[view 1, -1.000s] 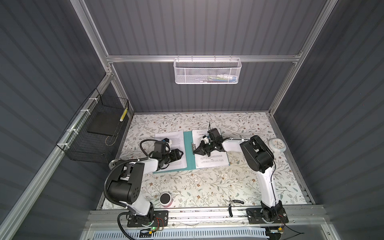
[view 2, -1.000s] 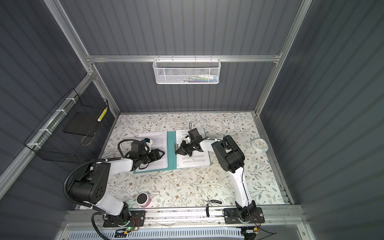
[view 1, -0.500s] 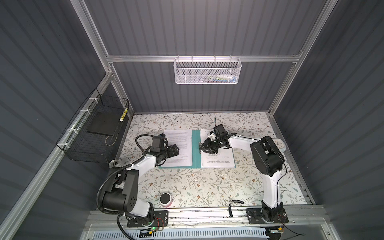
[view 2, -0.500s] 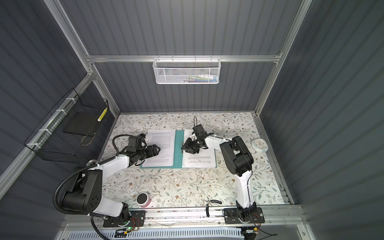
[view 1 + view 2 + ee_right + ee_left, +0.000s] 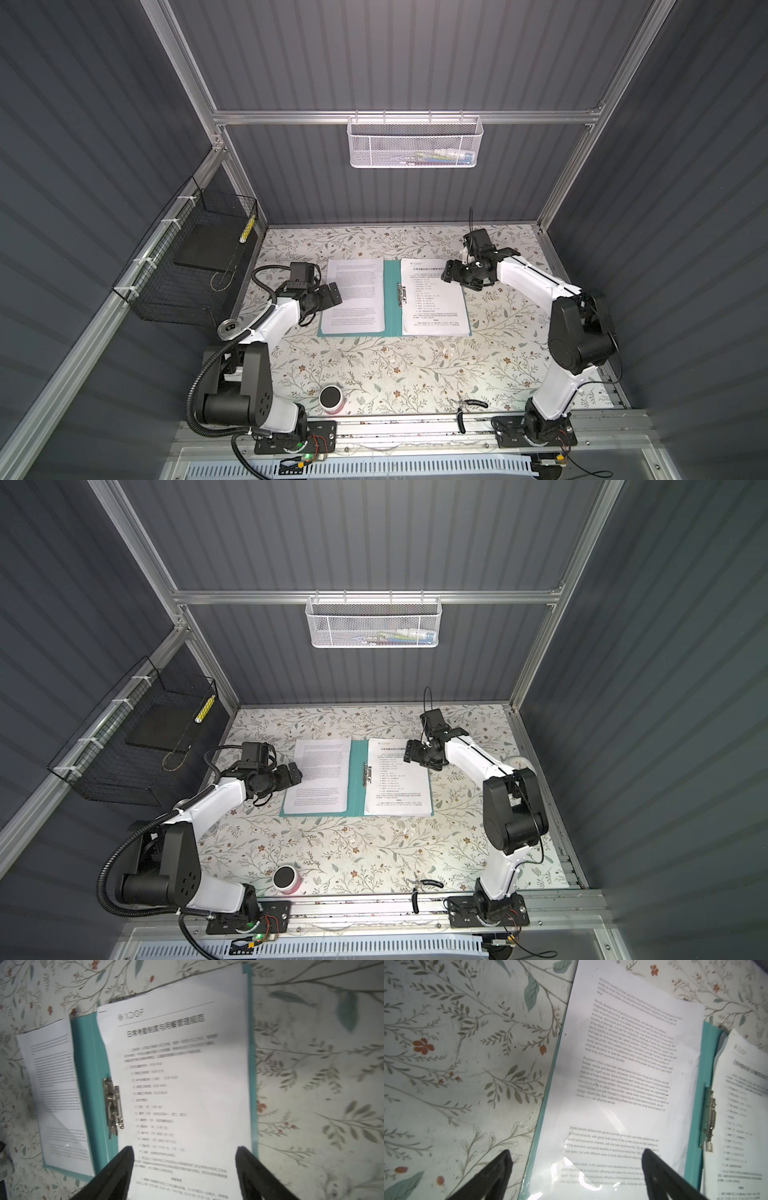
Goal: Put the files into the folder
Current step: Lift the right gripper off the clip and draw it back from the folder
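Backing off folder (image 5: 392, 299), both arms, files (image 5: 434, 303) on both halves, L jaws apart, R jaws apart, shut before

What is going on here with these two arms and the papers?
The teal folder lies open on the table, with printed files on both halves. The left fingers stand open at the left sheet's outer edge, the right fingers open at the right sheet's far corner. Neither holds anything.
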Available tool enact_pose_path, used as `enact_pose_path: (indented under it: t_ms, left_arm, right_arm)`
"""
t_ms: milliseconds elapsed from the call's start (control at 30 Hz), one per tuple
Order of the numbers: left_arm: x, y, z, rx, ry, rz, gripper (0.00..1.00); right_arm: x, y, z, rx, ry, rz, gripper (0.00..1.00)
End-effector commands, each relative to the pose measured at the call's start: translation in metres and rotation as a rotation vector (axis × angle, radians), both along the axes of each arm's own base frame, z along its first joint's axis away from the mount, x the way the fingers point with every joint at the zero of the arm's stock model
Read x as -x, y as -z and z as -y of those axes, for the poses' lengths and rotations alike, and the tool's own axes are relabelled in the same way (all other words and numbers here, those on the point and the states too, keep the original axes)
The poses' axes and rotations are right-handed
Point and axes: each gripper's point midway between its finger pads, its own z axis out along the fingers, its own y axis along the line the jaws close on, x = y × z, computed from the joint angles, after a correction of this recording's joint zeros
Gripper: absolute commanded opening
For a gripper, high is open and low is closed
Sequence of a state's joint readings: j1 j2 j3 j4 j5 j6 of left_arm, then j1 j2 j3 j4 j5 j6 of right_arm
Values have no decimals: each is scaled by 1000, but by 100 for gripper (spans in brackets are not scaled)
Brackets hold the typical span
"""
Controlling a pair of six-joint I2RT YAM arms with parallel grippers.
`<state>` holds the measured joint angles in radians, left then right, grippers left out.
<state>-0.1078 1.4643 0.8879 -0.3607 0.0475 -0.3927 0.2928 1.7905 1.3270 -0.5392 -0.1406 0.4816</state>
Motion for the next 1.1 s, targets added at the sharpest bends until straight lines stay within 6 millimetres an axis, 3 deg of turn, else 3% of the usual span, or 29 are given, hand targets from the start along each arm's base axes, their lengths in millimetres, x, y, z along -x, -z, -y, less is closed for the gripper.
enact_pose_path:
  t_ms: [0,200,633,833,933,1067]
  left_arm:
    - [27,16,-12,-61,-14,-149,100]
    - [23,26,2,35,-6,-140,100]
    - [26,51,2,37,13,-189,99]
    - [32,65,15,106,58,-212,98]
    - [40,75,26,171,82,-236,96]
    - [39,64,40,292,108,-174,91]
  right_arm:
    - [14,22,31,66,30,-68,80]
    - [5,43,37,-38,54,-109,80]
    - [-2,67,37,-58,45,-147,79]
    - [0,77,28,-121,21,-159,78]
    - [5,83,14,-195,-23,-196,78]
    - [14,97,3,-255,-53,-250,77]
